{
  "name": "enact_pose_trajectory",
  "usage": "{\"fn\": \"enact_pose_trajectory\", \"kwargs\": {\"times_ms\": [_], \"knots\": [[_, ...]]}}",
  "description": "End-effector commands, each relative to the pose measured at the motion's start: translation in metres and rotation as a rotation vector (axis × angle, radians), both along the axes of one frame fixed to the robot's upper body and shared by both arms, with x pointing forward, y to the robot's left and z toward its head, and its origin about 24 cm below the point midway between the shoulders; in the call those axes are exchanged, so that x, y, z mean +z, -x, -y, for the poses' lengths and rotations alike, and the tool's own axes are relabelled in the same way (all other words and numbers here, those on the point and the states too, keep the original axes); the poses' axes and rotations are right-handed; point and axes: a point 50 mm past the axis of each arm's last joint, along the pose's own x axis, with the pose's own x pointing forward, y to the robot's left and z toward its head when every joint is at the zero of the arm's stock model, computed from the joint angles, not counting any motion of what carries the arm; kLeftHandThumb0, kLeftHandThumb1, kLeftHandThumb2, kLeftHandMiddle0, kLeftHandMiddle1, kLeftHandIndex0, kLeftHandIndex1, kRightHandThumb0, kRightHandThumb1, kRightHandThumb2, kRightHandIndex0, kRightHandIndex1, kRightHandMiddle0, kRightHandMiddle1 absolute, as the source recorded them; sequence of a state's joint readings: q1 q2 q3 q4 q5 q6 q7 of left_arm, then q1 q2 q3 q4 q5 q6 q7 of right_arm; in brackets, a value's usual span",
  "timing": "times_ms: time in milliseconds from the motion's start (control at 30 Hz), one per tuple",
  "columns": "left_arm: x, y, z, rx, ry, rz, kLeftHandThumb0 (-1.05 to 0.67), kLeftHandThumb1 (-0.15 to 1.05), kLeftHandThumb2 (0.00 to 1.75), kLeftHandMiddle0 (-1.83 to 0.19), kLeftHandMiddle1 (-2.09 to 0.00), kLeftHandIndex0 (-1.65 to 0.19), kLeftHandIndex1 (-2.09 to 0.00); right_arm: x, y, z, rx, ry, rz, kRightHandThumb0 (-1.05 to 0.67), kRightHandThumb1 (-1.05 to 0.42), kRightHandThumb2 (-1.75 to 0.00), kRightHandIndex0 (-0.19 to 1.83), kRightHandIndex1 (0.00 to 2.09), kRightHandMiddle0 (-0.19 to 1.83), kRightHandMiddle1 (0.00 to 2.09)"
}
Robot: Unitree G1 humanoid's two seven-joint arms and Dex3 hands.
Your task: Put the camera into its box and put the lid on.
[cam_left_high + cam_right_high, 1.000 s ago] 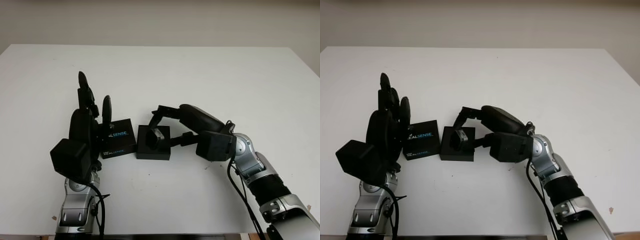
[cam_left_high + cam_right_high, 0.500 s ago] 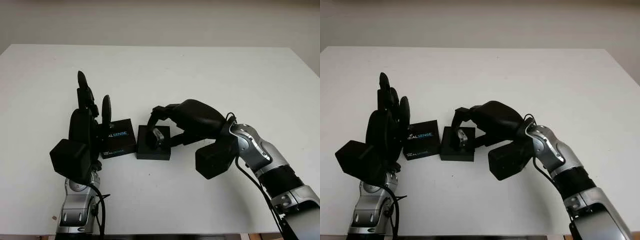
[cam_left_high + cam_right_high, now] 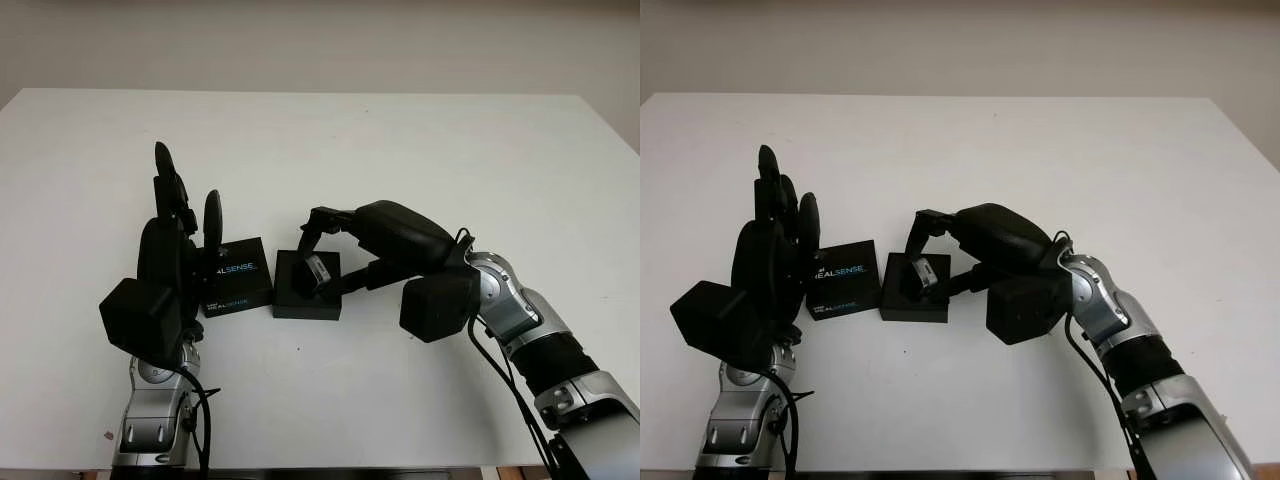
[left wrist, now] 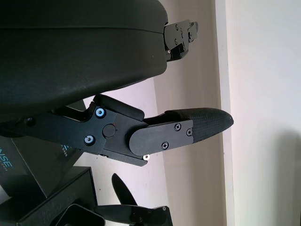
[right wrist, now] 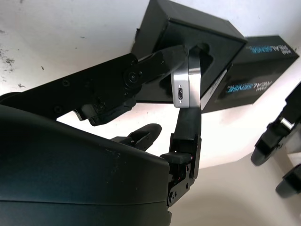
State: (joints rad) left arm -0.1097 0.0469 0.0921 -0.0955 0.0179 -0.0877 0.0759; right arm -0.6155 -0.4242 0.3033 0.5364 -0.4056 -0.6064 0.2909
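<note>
Two matte black cartons sit side by side on the white desk (image 3: 420,140): the printed lid (image 3: 236,288) beside the raised, open left hand (image 3: 175,235), and the open box (image 3: 307,296), over which the right hand (image 5: 183,101) pinches the slim, brushed-metal camera (image 5: 187,84), partly hidden by fingers.

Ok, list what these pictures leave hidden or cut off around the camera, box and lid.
- Camera: its faces are partly hidden by the right robot hand that grips it, so whether it touches the box cannot be told.
- Lid: its left edge is hidden in the eye views behind the open left robot hand.
- Lid lettering: cut off by the left wrist view's edge.
</note>
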Motion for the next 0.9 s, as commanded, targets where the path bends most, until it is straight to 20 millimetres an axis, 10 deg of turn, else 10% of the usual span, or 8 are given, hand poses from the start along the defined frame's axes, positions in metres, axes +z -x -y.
{"fn": "enact_pose_trajectory", "kwargs": {"times_ms": [0, 867], "knots": [[0.001, 0.001, 0.0, 0.005, 0.003, 0.004, -0.7, 1.05, 0.56, 0.19, 0.0, 0.19, 0.0, 0.002, -0.003, 0.001, -0.02, -0.039, -0.013, -0.31, -0.9, -0.05, 0.47, 0.22, 0.45, 1.49], [-0.001, 0.002, -0.002, 0.011, 0.004, -0.005, -0.72, 1.05, 0.55, 0.19, 0.0, 0.19, 0.0, 0.002, -0.019, 0.015, -0.116, -0.344, -0.32, -0.37, -0.93, -0.05, 0.37, 0.33, 0.39, 1.67]]}}
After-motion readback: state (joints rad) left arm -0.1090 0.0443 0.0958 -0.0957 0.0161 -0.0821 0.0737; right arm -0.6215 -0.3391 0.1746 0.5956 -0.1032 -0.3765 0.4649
